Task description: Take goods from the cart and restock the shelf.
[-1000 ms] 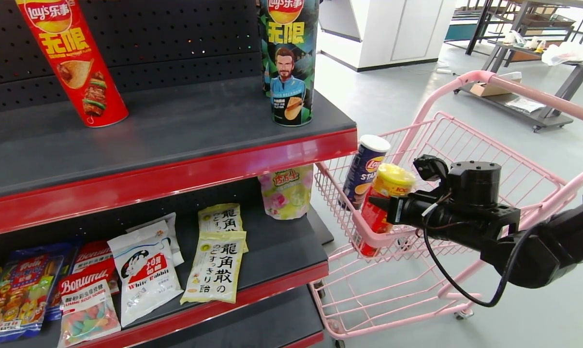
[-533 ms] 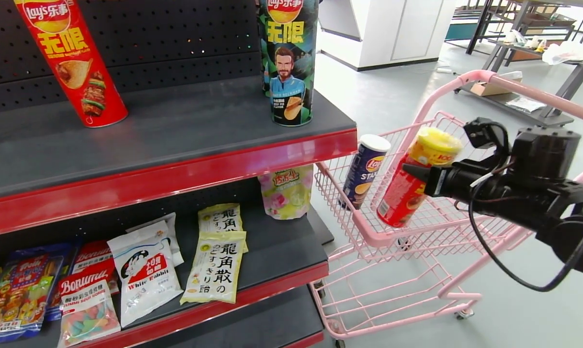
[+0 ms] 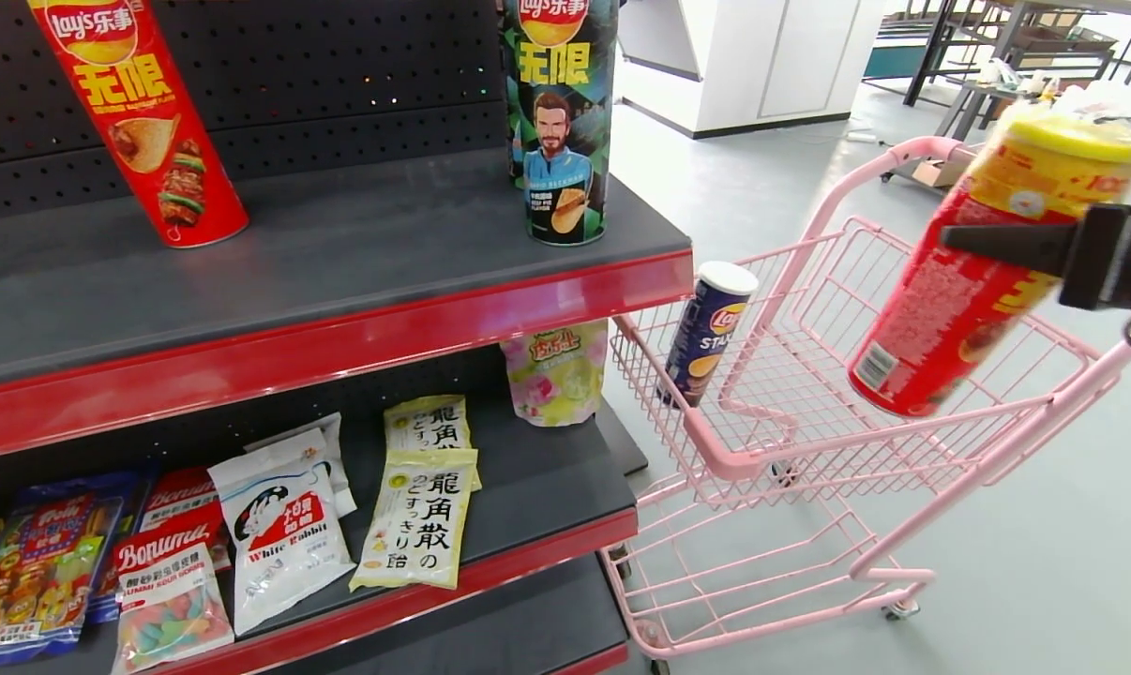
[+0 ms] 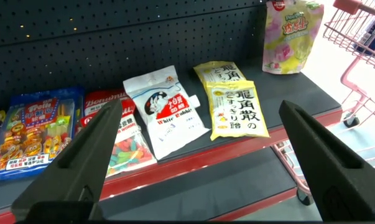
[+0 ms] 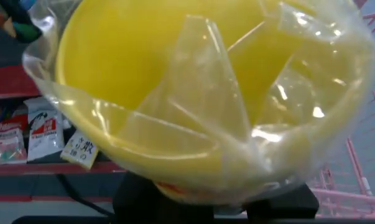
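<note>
Gripping tilted red can (image 3: 959, 300), your right gripper (image 3: 1034, 246) hangs over cart (image 3: 716, 459); top shelf (image 3: 340, 244) middle bare; left gripper (image 4: 201, 104) fingers spread wide.

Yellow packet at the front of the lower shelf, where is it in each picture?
Head view: yellow packet on the lower shelf, by its red edge.
Left wrist view: same shelf, by that edge.
Right wrist view: tiny, past the yellow-lidded can.
Shared landmark: white bag beside it.
</note>
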### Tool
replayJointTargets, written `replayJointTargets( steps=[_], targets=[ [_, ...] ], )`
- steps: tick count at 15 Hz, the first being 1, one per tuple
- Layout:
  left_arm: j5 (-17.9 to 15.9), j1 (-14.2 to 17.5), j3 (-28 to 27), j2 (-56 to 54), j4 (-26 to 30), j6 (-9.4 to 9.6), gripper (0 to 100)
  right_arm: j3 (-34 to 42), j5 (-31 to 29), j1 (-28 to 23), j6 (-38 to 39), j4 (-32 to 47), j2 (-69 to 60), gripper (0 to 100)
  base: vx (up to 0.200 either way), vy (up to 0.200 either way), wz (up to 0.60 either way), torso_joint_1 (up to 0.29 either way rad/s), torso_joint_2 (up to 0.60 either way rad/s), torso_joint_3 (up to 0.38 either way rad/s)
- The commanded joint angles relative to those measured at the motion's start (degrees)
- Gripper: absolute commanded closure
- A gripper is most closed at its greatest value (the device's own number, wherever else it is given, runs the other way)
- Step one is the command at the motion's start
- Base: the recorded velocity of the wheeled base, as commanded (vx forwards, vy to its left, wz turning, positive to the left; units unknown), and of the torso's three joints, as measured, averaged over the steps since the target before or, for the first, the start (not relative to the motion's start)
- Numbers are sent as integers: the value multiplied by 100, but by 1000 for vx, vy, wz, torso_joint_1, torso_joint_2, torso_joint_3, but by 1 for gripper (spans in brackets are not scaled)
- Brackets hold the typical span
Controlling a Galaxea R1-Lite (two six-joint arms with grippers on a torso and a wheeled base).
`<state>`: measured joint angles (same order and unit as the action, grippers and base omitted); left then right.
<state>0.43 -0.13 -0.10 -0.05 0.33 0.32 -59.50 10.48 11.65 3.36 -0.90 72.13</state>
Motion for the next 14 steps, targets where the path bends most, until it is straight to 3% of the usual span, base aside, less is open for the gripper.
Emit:
replayJointTargets(
  steps=[1,5,9,14],
  targets=[
    [19,5,-8,5,2,21,0,747,-222,267,-249,785,-1658,100,0,0,0,0,0,0],
    [28,5,1,5,-7,39,0,1898,-424,241,-723,758,-2458,100,0,0,0,0,0,0],
    [19,5,1,5,-7,47,0,1978,-460,206,-925,758,-2546,100,0,0,0,0,0,0],
    [19,5,1,5,2,21,0,1986,-451,206,-925,758,-2546,100,0,0,0,122,-403,-268]
  ],
)
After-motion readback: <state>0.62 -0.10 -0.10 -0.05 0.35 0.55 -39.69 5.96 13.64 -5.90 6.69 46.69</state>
